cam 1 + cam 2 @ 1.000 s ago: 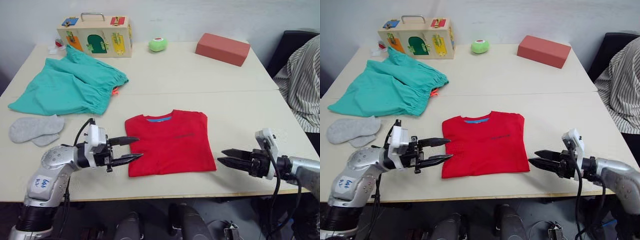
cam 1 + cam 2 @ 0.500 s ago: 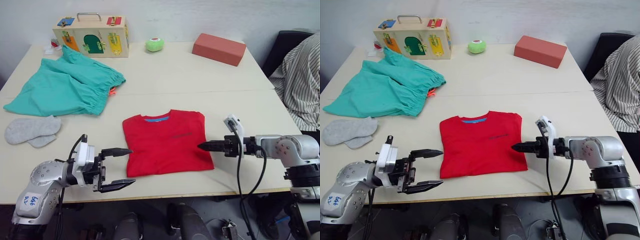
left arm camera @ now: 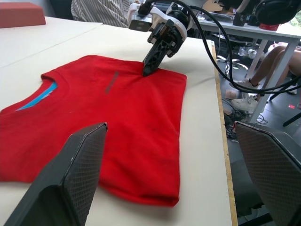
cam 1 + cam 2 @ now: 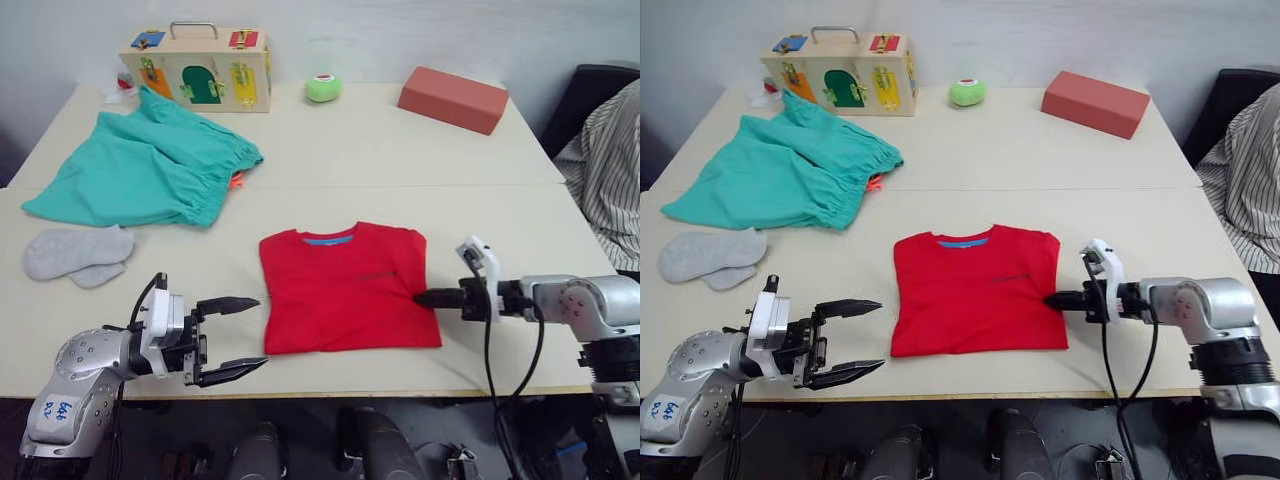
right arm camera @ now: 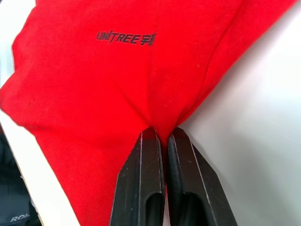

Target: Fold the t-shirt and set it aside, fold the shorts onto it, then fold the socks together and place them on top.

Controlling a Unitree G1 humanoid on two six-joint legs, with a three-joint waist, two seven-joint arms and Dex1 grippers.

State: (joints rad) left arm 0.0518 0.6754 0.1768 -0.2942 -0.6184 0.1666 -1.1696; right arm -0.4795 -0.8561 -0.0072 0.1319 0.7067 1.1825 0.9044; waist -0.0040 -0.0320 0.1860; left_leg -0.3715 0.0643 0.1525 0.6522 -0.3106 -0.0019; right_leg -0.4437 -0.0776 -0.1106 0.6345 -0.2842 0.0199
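Observation:
The red t-shirt [image 4: 345,290] lies folded and flat at the table's front middle, collar toward the far side. My right gripper [image 4: 418,298] reaches in from the right and is shut on the shirt's right edge; in the right wrist view the red cloth [image 5: 117,70] puckers into the pinched fingertips [image 5: 151,136]. Left of the shirt's near left corner, just apart from it, my left gripper [image 4: 260,332] stands wide open with nothing between its fingers [image 3: 70,188]. The teal shorts [image 4: 140,165] lie spread at the far left. The grey socks [image 4: 75,255] lie overlapping in front of them.
A wooden latch box [image 4: 200,65], a green ball [image 4: 322,88] and a red-brown block [image 4: 453,98] stand along the table's far edge. A person in a striped shirt [image 4: 610,170] sits beside the table's right side. The table's front edge [image 4: 400,392] runs just under both grippers.
My right gripper came in from the right and shut on the shirt's right edge. My left gripper opened wide and drew back from the shirt's left edge. The camera shifted slightly.

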